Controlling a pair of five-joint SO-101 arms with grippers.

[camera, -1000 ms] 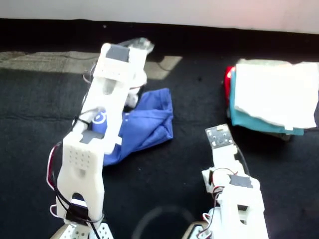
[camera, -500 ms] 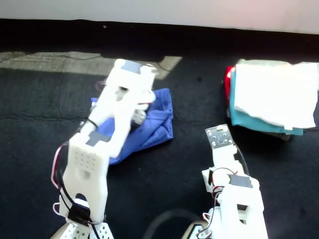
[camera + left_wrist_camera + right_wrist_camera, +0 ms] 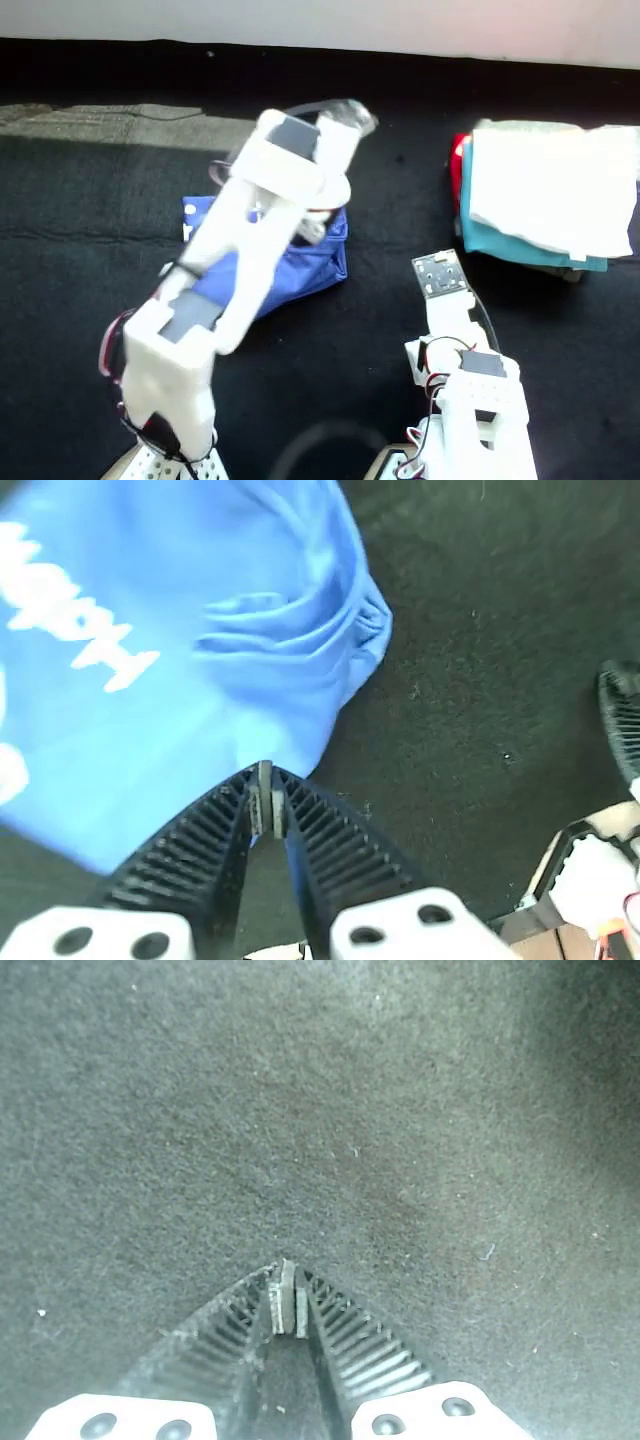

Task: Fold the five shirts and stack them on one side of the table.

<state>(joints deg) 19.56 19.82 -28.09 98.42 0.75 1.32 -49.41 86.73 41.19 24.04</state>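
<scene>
The left gripper [image 3: 266, 802] has its ribbed black jaws pressed tip to tip with nothing between them, hanging above the rounded edge of the blue shirt [image 3: 150, 660]. That shirt, soft and creased with white print, lies roughly folded on the table near its middle. The right gripper [image 3: 288, 1300] is closed and empty too, low over the table's black felt-like cloth [image 3: 400, 300], which looks fuzzy and flecked with lint. On the right side sits a stack of folded shirts [image 3: 550, 190]: white on top, teal beneath, red at one edge. A pale wall [image 3: 400, 20] runs behind the table.
</scene>
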